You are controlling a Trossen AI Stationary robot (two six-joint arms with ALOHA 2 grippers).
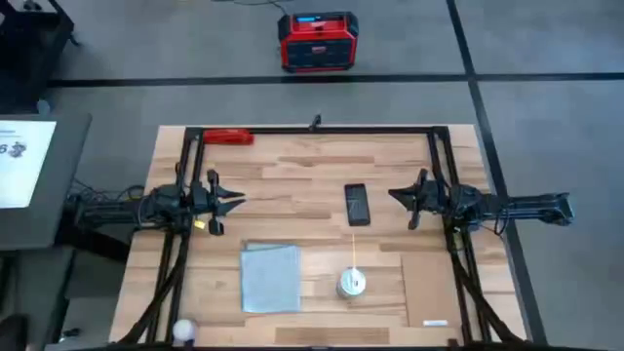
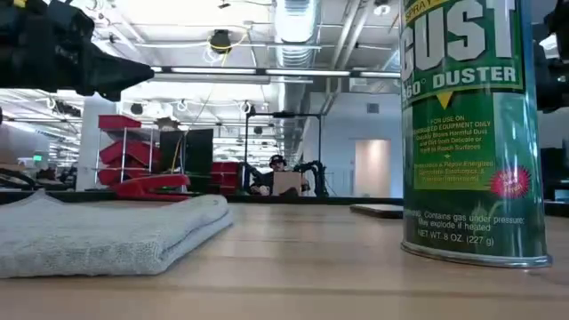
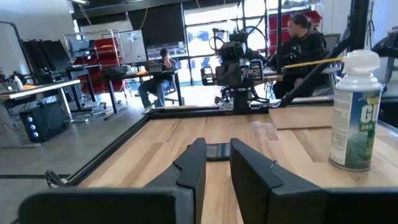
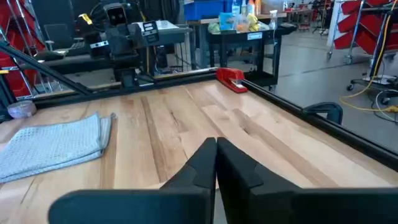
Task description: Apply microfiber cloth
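One microfiber cloth [image 1: 270, 277], one phone [image 1: 357, 204], one duster can [image 1: 351, 283], one stapler [image 1: 227, 136], two arms.

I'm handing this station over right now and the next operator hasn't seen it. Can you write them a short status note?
Left tool: open, empty, raised at the table's left side.
Right tool: fingers together, empty, raised at the right side, just right of the black phone.
Microfiber cloth: folded flat on the table's front half, left of the duster can, touched by neither tool.
Phone: lies flat mid-table, uncovered.
Done: nothing visible yet.
Left: pick up the cloth and apply it, presumably to the phone.
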